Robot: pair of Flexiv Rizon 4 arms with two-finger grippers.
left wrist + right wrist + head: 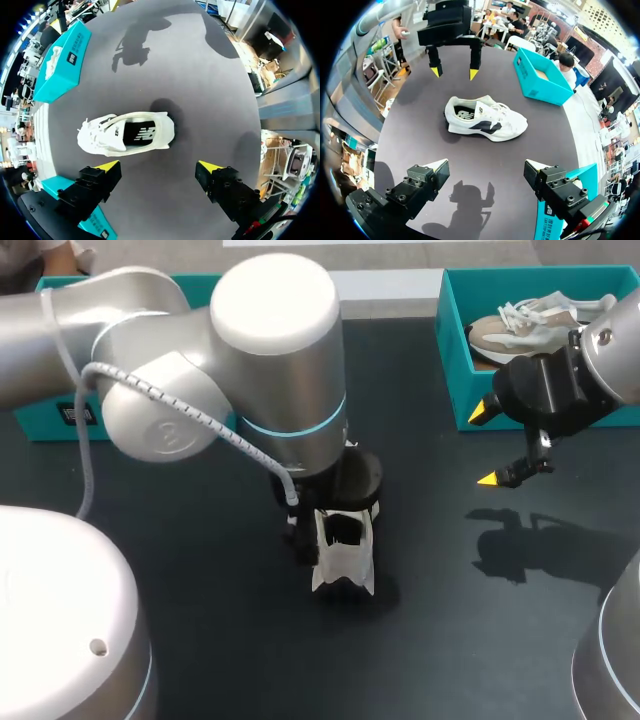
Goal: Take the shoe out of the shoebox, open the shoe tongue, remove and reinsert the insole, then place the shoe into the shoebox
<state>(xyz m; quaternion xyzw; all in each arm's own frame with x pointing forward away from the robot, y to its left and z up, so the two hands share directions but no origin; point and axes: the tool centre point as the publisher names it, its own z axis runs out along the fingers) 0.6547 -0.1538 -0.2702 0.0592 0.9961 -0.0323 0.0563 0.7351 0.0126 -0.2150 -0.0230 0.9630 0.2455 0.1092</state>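
- Found the white shoe (343, 562) out of either box, standing on its sole near the middle of the dark table (200, 640); saw it whole from both wrist views (485, 119).
- Could see just a small piece of it from the head view, with the rest covered by the left arm (270, 360) directly above.
- Made out a dark insole (142, 134) inside the shoe's opening from the left wrist view, with the laces bunched toward the front; could not tell how far the tongue was pulled back.
- Noted the left gripper (159, 166) spread wide and holding nothing, hanging above the shoe and clear of it; picked out the same yellow tips from the right wrist view (454, 73), beyond the heel end.
- Noted the right gripper (486, 445) likewise wide and empty, in the air well apart from the shoe and just in front of the right shoebox (452, 380).
- Saw a second, beige shoe (520, 328) lying in that box, partly hidden behind the right arm.
- Caught only a teal corner of the left shoebox (45, 420) behind the left arm from the head view; from the right wrist view found it (540, 80) open near the shoe's toe, with only part of its inside showing.
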